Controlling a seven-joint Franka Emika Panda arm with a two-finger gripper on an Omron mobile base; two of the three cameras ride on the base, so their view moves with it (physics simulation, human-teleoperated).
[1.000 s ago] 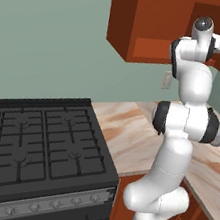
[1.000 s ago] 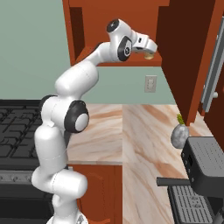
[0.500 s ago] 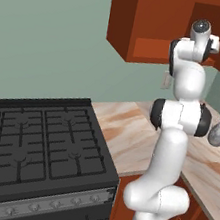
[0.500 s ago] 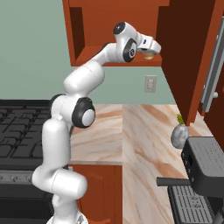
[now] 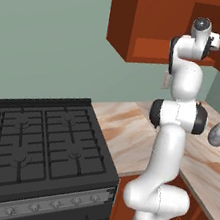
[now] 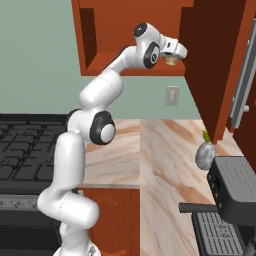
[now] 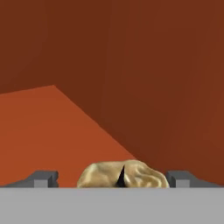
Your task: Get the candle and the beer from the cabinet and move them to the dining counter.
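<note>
The task stood at its first pick, with nothing yet carried off; the gripper (image 7: 111,177) was reached up into the open cabinet (image 6: 100,30), its two dark fingertips (image 7: 41,178) spread wide and pinching nothing. Going left to right in the hand view: the left tip, then the candle (image 7: 122,175) as a tan lump directly between the tips and close against the hand, then the right tip; beyond them lay the bare shelf floor and the dark back wall. In the right base view the candle (image 6: 171,61) peeked out tan just under the hand, on the shelf edge. Whether the tips already touched it could not be told, since the view cut them low. By my judgement, closing on the candle, carrying it, and the whole fetch of the beer remained.
</note>
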